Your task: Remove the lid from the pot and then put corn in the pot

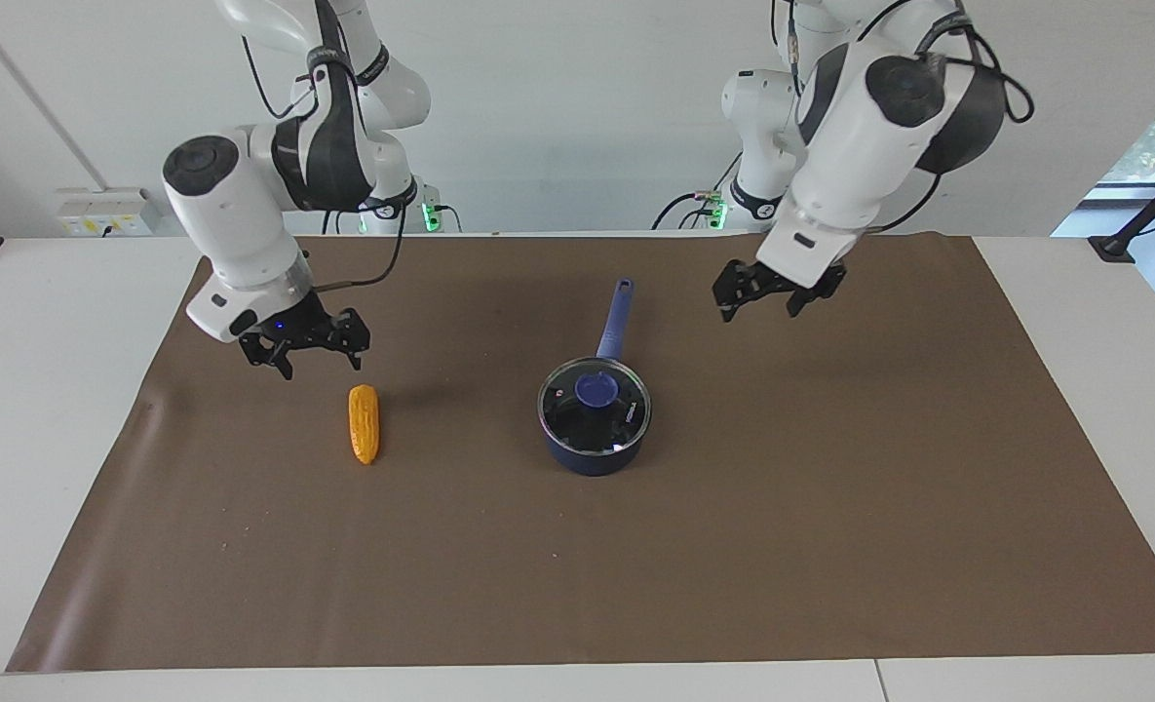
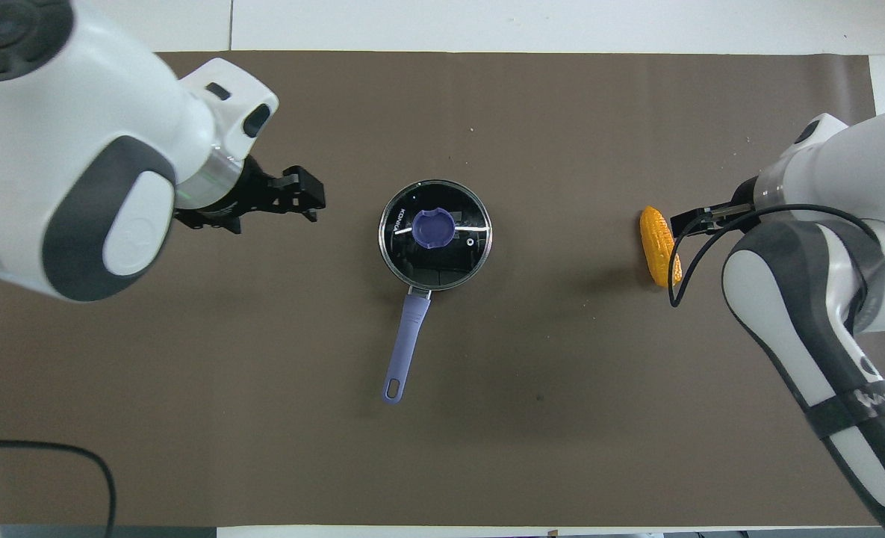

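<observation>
The navy pot (image 1: 592,458) stands mid-table with its blue-purple handle (image 1: 614,317) pointing toward the robots. The glass lid (image 1: 621,414) with its blue-purple knob (image 1: 596,389) sits on the pot; it also shows in the overhead view (image 2: 461,258). The yellow-orange corn (image 1: 364,422) lies on the mat toward the right arm's end and shows in the overhead view (image 2: 656,235) too. My left gripper (image 1: 762,295) is open and empty, raised over the mat off to the side of the pot. My right gripper (image 1: 316,356) is open and empty, hovering well above the mat beside the corn's end that is nearer to the robots.
A brown mat (image 1: 830,487) covers most of the white table (image 1: 41,390). Cables hang from both arms; the right arm's cable (image 2: 674,269) loops over the corn in the overhead view.
</observation>
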You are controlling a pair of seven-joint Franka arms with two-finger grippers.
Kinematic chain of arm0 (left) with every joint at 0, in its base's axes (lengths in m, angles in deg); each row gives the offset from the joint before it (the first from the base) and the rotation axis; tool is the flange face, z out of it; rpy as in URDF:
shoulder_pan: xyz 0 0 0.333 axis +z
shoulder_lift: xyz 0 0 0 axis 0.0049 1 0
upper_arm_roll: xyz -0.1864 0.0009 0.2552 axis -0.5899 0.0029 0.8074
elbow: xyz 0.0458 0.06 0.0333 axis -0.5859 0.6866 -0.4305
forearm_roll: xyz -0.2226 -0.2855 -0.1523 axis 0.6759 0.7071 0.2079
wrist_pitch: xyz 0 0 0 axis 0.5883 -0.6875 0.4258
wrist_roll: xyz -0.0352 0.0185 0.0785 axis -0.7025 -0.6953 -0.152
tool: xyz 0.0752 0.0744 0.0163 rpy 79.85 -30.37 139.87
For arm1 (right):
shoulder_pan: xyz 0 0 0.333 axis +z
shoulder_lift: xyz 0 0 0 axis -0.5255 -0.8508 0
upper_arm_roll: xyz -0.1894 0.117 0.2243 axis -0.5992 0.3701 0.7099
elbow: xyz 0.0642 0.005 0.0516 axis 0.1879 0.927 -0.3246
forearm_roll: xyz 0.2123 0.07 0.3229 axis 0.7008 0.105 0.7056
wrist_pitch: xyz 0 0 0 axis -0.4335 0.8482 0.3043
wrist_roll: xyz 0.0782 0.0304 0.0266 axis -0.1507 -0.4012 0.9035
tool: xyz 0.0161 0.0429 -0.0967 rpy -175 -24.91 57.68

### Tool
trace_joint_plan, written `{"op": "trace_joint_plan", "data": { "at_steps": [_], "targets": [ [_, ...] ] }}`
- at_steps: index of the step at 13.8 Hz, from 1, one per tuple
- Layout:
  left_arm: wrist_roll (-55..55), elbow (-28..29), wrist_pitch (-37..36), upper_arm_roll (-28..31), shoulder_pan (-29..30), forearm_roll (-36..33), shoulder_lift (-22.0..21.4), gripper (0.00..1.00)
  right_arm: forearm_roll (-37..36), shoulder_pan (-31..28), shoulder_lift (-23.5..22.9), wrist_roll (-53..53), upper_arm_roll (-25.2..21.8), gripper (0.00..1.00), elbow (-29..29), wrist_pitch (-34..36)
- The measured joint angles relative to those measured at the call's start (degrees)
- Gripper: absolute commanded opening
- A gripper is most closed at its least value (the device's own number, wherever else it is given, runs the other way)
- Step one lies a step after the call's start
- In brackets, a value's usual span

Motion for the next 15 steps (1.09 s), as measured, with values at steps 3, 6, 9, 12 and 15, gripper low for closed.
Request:
{"op": "trace_joint_plan", "data": {
  "at_steps": [3,6,9,12,15],
  "targets": [
    [4.4,-4.6,4.5,0.0,-5.9,0.0,7.9,1.0,0.0,0.0,-2.3,0.0,-0.1,1.0,7.5,-9.0],
    [5.3,-7.7,6.0,0.1,-8.6,0.0,12.2,1.0,0.0,0.6,-4.1,0.0,0.1,1.0,8.4,-11.2],
    [5.3,-9.6,6.9,0.1,-10.6,-1.6,15.0,1.0,0.0,0.9,-5.1,0.0,0.1,0.89,8.4,-11.4],
    [5.3,-9.7,7.7,0.1,-11.6,-2.0,15.8,1.0,0.0,1.0,-5.5,0.0,0.1,0.65,8.5,-11.4],
    [5.2,-9.6,8.0,0.1,-11.9,-2.7,16.1,1.0,0.0,1.2,-5.6,0.0,0.1,0.25,8.5,-11.4]
  ]
}}
